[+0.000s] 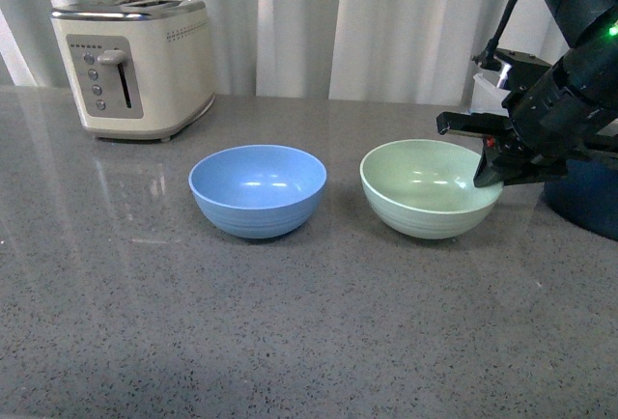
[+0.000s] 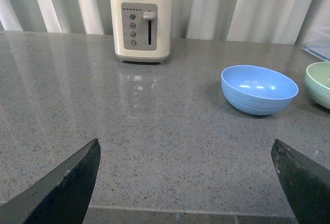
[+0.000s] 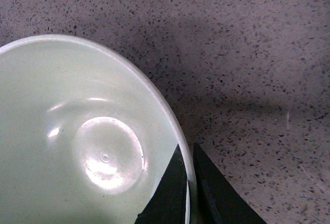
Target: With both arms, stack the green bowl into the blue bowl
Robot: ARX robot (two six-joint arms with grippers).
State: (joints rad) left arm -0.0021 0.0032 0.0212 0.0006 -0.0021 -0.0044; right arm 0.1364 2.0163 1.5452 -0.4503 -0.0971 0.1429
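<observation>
The green bowl [image 1: 425,187] stands upright on the grey counter, right of centre. My right gripper [image 1: 491,172] is shut on its right rim, one finger inside and one outside; the right wrist view shows the rim [image 3: 170,115] pinched between the black fingertips [image 3: 175,182]. The blue bowl [image 1: 257,189] stands empty to the green bowl's left, a small gap apart. It also shows in the left wrist view [image 2: 259,89], with the green bowl's edge [image 2: 318,83] beside it. My left gripper [image 2: 185,157] is open and empty, well back from both bowls, above the counter's near edge.
A cream toaster [image 1: 135,67] stands at the back left of the grey speckled counter [image 1: 290,322]. A dark navy pot [image 1: 589,197] sits at the right edge behind my right arm. A white curtain hangs behind the counter.
</observation>
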